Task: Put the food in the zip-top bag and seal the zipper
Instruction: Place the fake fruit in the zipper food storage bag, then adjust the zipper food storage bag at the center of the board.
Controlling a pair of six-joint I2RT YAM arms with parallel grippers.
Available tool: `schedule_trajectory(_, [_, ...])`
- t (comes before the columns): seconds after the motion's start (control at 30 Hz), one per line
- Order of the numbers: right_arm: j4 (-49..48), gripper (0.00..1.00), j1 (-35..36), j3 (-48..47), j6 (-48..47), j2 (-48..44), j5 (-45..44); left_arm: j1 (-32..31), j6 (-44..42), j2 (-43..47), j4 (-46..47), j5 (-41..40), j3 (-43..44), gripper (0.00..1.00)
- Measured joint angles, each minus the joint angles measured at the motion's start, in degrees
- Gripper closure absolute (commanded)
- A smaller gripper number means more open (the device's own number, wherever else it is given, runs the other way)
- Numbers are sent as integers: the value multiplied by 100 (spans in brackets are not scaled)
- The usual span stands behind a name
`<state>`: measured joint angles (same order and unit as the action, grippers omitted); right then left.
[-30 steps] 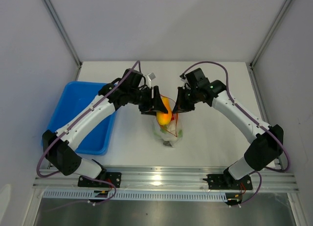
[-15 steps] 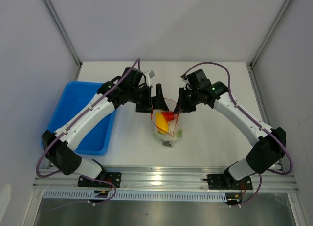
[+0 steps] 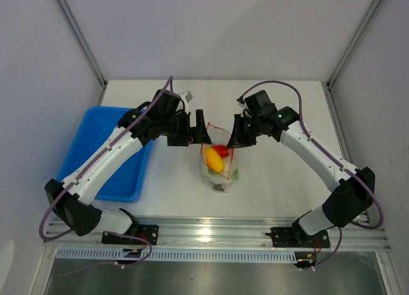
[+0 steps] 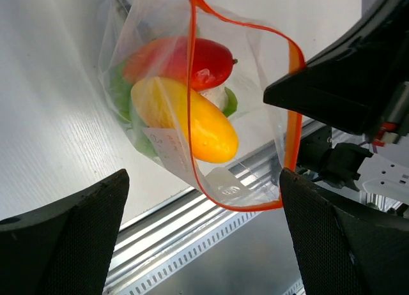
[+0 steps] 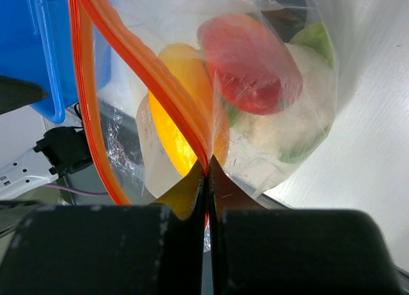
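L gripper [image 3: 199, 130]: jaws wide apart, gripping nothing; just left of bag mouth, mid-table
R gripper [image 5: 208, 175]: fingers pinched shut on the zipper [image 4: 192, 84] at mouth's right side, holding that edge up
Zip-top bag [image 3: 220, 172]: clear, crinkly; betw. the two grippers, right of blue tray; lower end on table [image 3: 281, 186]; mouth open, orange-red strip forming a loop, unsealed
Yellow fruit [image 4: 192, 122]: inside bag, uppermost w/ red piece
Red-orange piece [image 4: 195, 55]: inside bag, touching fruit on its far-right side
Cauliflower piece [image 5: 300, 90]: inside, under red piece, partly hidden
Green bits [image 4: 118, 87]: inside, low in bag
Blue tray [image 3: 102, 154]: left side of table, under L arm
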<state>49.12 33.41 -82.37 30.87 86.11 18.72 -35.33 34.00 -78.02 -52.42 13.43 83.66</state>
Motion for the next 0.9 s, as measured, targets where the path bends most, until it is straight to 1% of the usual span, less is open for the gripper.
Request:
schedule_trajectory(0.13, [-2,100,0,0,-4,-2,17,7,-2,-243,4,184,-107,6])
schedule_trajectory(0.17, [-2,100,0,0,-4,-7,20,17,-2,-302,4,227,-120,13])
schedule_trajectory(0.23, [0,100,0,0,-4,-20,20,52,-2,-433,59,372,-142,23])
schedule_trajectory(0.27, [0,100,0,0,-4,-31,17,72,4,-507,90,487,-149,34])
schedule_trajectory(0.33, [2,100,0,0,-7,-44,20,109,22,-643,164,680,-166,44])
schedule_trajectory(0.37, [2,100,0,0,-7,-52,17,125,17,-702,208,767,-177,53])
schedule_trajectory(0.43, [4,100,0,0,-22,-63,17,149,33,-800,262,896,-181,66])
schedule_trajectory(0.47, [9,100,0,0,-39,-63,20,162,22,-850,302,970,-181,76])
schedule_trajectory(0.5, [13,100,0,0,-55,-63,17,177,35,-883,339,1027,-181,82])
schedule_trajectory(0.53, [24,100,-4,0,-74,-63,17,192,15,-914,369,1091,-181,91])
schedule_trajectory(0.6, [37,100,-15,0,-103,-63,17,223,9,-966,398,1169,-179,99])
schedule_trajectory(0.67, [42,100,-22,0,-125,-63,20,256,-15,-1027,404,1241,-175,100])
schedule_trajectory(0.7, [44,95,-28,0,-140,-63,20,271,-22,-1064,402,1270,-166,99])
schedule_trajectory(0.73, [48,83,-33,0,-153,-63,22,286,-31,-1104,398,1296,-153,99])
schedule_trajectory(0.83, [55,63,-70,0,-236,-63,57,328,-107,-1202,382,1386,-74,99])
schedule_trajectory(0.9, [70,62,-101,0,-275,-63,74,339,-166,-1213,382,1399,-20,99])
